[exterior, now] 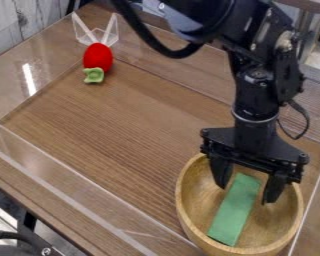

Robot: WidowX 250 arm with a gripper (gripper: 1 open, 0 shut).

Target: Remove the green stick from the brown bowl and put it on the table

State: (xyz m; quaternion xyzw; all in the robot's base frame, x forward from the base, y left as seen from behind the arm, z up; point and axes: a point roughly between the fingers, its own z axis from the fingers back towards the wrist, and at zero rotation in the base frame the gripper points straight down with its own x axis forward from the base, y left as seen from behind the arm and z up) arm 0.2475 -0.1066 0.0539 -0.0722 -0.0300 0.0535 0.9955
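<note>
The black pincer (pixel 255 173), prongs spread wide, hangs over the flat light-green stick (pixel 236 208) lying in the round tan wooden bowl (pixel 192 205); next, I judge, it must descend and clamp the stick.

The brown bowl (pixel 203 205) just reaches the lower edge, and its near rim is in view. The lower end of the green stick (pixel 238 210) runs close to that edge. The stick's upper end lies behind the gripper (pixel 247 176), whose fingertips (pixel 218 175) dip below the far rim; contact cannot be told. The arm's upper part leaves the top edge. The small red toy (pixel 96 60) is too small for detail.
</note>
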